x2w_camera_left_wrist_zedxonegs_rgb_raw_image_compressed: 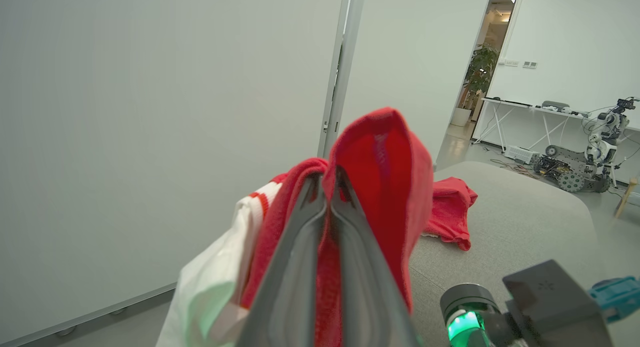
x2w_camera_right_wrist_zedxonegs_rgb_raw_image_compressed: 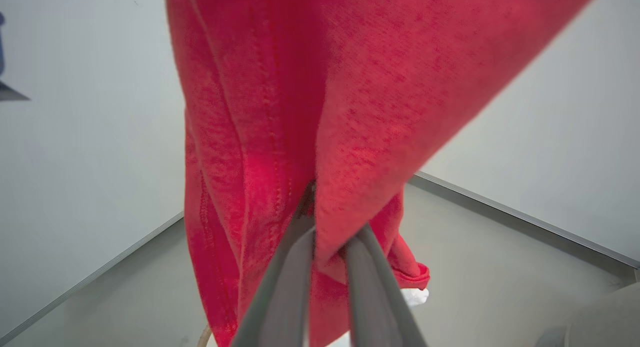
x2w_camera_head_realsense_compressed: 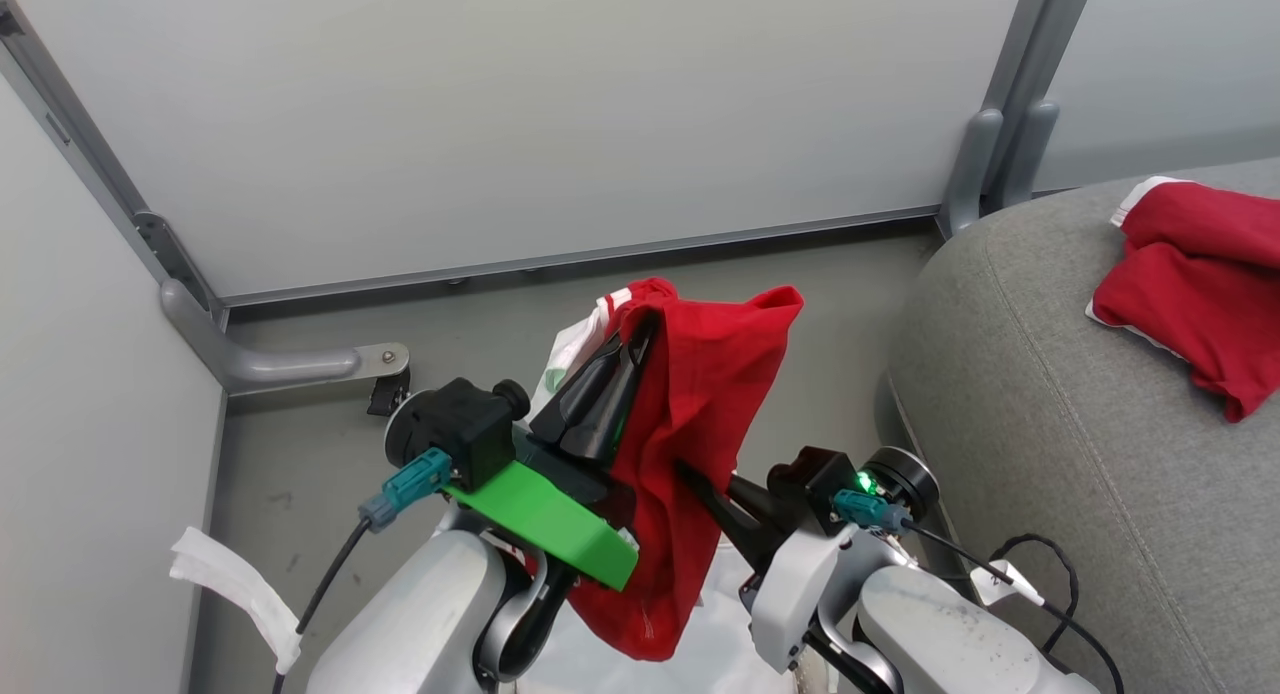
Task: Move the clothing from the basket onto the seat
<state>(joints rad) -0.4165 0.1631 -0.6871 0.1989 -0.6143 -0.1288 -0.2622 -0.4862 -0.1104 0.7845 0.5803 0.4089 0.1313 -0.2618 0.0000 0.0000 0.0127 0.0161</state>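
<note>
Clearly the shirt (x2w_camera_head_realsense_compressed: 710,394) is soft, light and limp; left hand (x2w_camera_left_wrist_zedxonegs_rgb_raw_image_compressed: 330,179) and right hand (x2w_camera_right_wrist_zedxonegs_rgb_raw_image_compressed: 327,234) each pinch a bunched fold, probably the surest hold.

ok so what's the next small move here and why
Probably open the left gripper to let go of its fold, while the right keeps hold: the left tool and right tool both pinch the held garment, which hangs over the floor, short of the seat where another red garment lies.
</note>
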